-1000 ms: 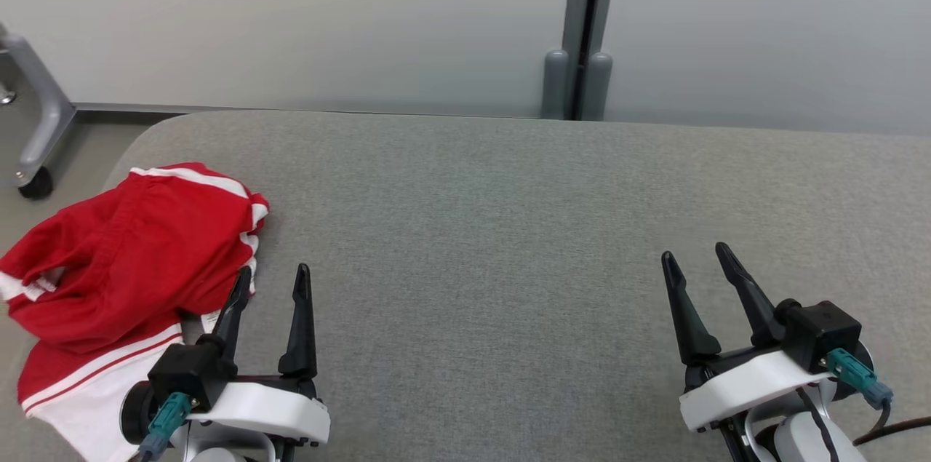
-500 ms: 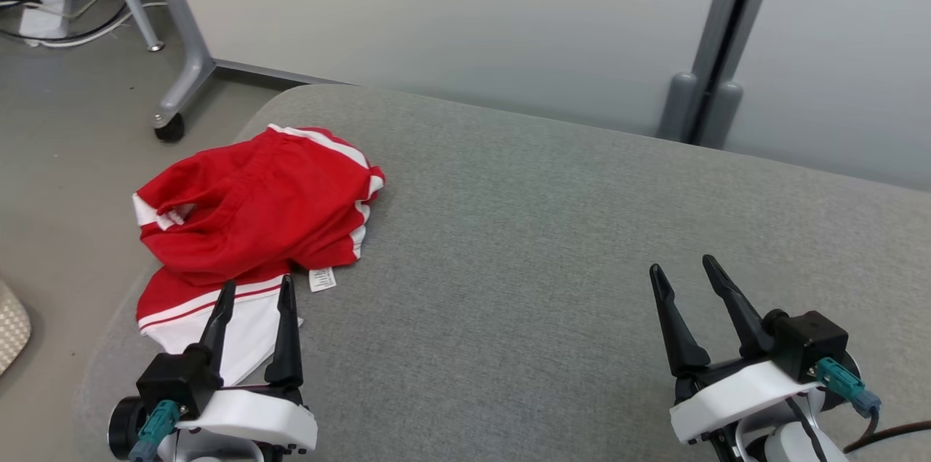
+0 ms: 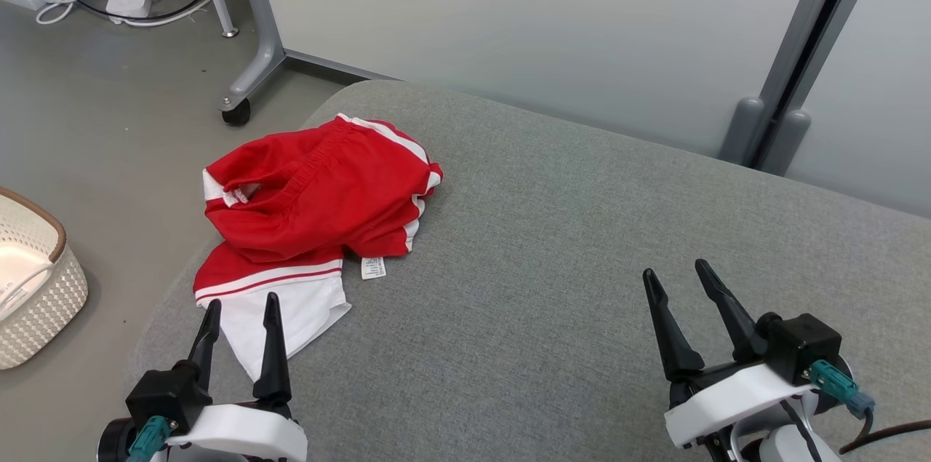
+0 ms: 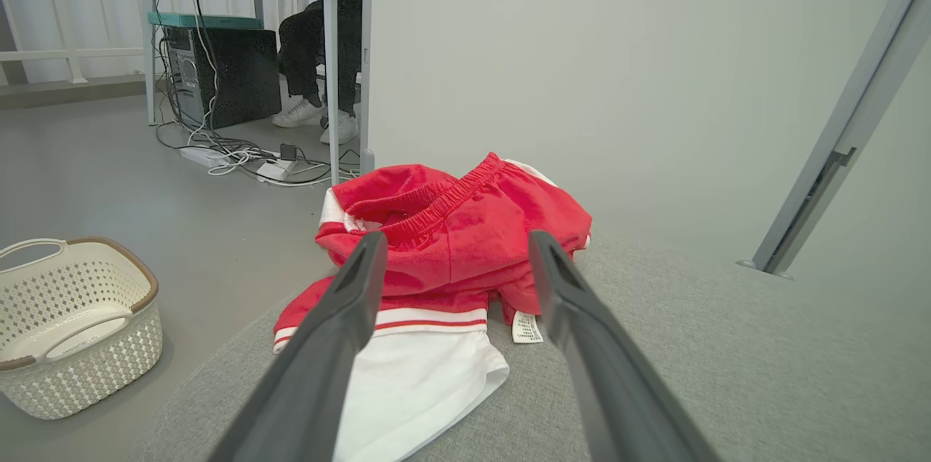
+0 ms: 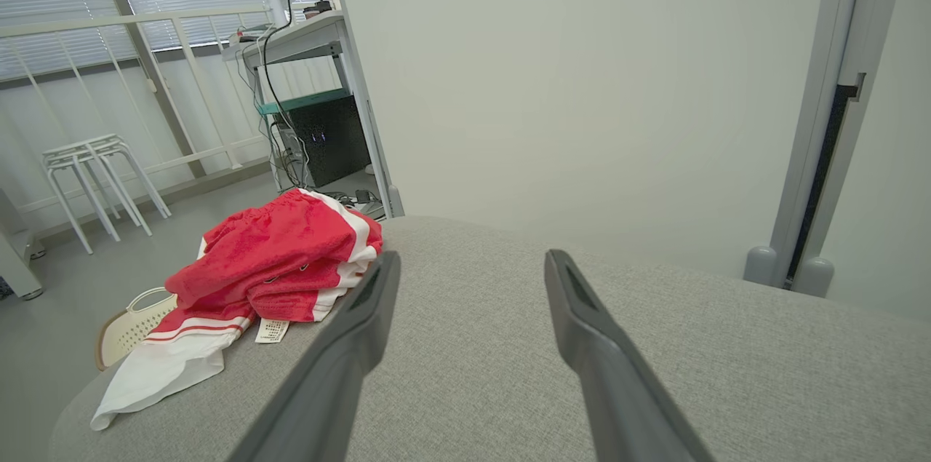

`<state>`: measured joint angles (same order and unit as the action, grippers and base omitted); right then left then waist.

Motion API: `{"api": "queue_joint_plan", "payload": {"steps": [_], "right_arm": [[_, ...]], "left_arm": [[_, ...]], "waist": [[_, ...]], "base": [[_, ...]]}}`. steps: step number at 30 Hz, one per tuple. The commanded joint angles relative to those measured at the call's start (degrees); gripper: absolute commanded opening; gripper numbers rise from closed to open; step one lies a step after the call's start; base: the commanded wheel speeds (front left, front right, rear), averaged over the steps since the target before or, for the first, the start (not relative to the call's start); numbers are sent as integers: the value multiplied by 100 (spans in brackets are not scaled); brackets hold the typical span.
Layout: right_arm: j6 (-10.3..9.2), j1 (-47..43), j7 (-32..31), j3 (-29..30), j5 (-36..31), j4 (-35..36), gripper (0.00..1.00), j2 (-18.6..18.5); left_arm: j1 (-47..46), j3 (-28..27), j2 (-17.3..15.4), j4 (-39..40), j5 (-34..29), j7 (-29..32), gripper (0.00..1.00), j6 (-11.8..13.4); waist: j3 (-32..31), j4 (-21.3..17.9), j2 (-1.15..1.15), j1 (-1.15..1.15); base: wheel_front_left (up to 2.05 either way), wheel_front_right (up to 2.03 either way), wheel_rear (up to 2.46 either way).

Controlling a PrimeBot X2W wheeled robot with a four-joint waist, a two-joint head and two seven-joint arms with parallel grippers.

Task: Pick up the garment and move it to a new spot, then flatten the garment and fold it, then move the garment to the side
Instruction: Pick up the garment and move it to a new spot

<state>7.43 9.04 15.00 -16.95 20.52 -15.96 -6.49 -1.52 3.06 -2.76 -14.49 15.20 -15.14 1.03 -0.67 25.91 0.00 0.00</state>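
Step in hand: approach for the first pick-up. The crumpled red-and-white garment [image 3: 320, 193] lies on the grey table [image 3: 553, 287] straight ahead of the left gripper [image 3: 243, 300], white hem just at its tips, and far left of the right gripper [image 3: 675, 269]; both jaws are spread wide and empty. Next move, by my reckoning: left jaws forward and down astride a red fold, then close. Versus a second ago: head camera has swung left, garment now lined up with the left jaws, basket [image 3: 44, 302] newly visible.
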Motion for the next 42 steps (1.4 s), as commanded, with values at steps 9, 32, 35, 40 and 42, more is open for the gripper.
{"api": "queue_joint_plan", "payload": {"steps": [9, 32, 35, 40, 42], "right_arm": [[11, 94, 25, -117, 65, 24, 100, -44], [11, 818, 18, -240, 140, 311, 100, -377], [10, 926, 17, -190, 163, 351, 100, -413], [10, 1048, 15, -135, 182, 411, 100, -416], [11, 1068, 14, -115, 182, 436, 100, -398]], "left_arm": [[-336, -48, -65, -242, 79, -1, 100, -82], [-3250, -686, -1679, -1507, 1448, 3618, 100, -643], [-3494, -758, -1842, -1934, 1592, 3853, 100, -681], [-3709, -739, -2082, -2781, 1700, 4283, 100, -709], [-3742, -689, -2239, -3068, 1622, 4438, 100, -680]], "waist": [[84, -210, 0, 0], [1353, -1936, 0, 0], [1558, -2184, 0, 0], [1778, -2493, 0, 0], [1837, -2577, 0, 0]], "base": [[0, 0, 0], [0, 0, 0], [0, 0, 0], [0, 0, 0], [0, 0, 0]]}}
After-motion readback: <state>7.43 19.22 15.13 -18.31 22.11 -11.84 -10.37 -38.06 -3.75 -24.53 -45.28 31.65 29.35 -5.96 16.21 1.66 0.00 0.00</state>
